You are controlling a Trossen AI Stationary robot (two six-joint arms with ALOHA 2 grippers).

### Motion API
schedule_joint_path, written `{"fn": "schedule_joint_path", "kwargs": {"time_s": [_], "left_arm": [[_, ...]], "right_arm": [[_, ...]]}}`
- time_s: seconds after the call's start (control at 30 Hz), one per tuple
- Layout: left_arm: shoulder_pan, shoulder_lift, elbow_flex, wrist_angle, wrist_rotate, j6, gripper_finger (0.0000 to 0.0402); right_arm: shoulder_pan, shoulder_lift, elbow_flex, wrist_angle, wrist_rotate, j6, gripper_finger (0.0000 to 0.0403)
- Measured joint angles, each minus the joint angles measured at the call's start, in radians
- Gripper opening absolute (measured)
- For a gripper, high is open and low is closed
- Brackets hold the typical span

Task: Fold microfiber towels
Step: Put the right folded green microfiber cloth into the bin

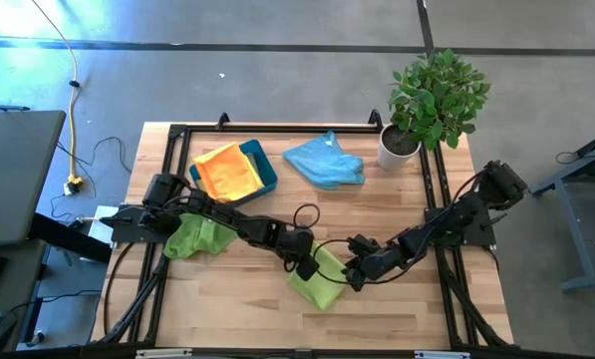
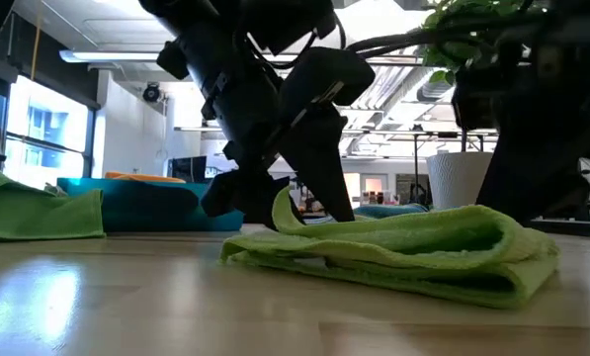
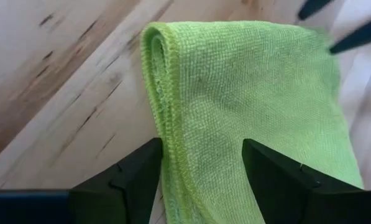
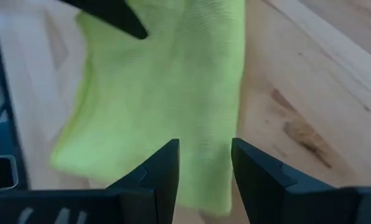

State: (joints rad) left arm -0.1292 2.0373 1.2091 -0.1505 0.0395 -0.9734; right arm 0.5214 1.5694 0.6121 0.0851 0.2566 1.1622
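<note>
Lime green towel [image 1: 319, 278] lies folded mid-table [image 1: 417, 309]. Left gripper [image 3: 201, 163] fingers are spread, straddling its folded edge; right gripper [image 4: 205, 163] fingers hang released over it. Close the left gripper to grip the folded edge.

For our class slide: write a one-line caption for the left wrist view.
Left end effector, fingers open, straddles the folded edge of a lime green towel on the wooden table.
</note>
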Motion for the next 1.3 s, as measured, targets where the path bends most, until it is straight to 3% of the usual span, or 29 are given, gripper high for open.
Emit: {"fn": "schedule_joint_path", "kwargs": {"time_s": [0.27, 0.57, 0.97, 1.13, 1.3], "left_arm": [[-0.003, 0.024, 0.002, 0.004, -0.053, -0.018, 0.0196], [-0.019, 0.040, 0.001, 0.032, -0.160, -0.011, 0.0156], [-0.015, 0.044, -0.002, 0.029, -0.148, 0.032, 0.0008], [-0.008, 0.009, -0.002, -0.003, -0.141, 0.075, 0.0005], [0.017, -0.064, -0.007, -0.169, -0.159, 0.117, 0.0002]], "right_arm": [[-0.012, 0.091, 0.000, 0.085, 0.006, -0.019, 0.0137], [-0.028, 0.103, 0.000, 0.126, 0.076, -0.063, 0.0137], [-0.038, 0.105, 0.000, 0.124, 0.051, -0.075, 0.0137], [-0.038, 0.100, 0.000, 0.124, 0.005, -0.089, 0.0137], [-0.035, 0.047, 0.000, 0.118, -0.036, -0.112, 0.0137]]}}
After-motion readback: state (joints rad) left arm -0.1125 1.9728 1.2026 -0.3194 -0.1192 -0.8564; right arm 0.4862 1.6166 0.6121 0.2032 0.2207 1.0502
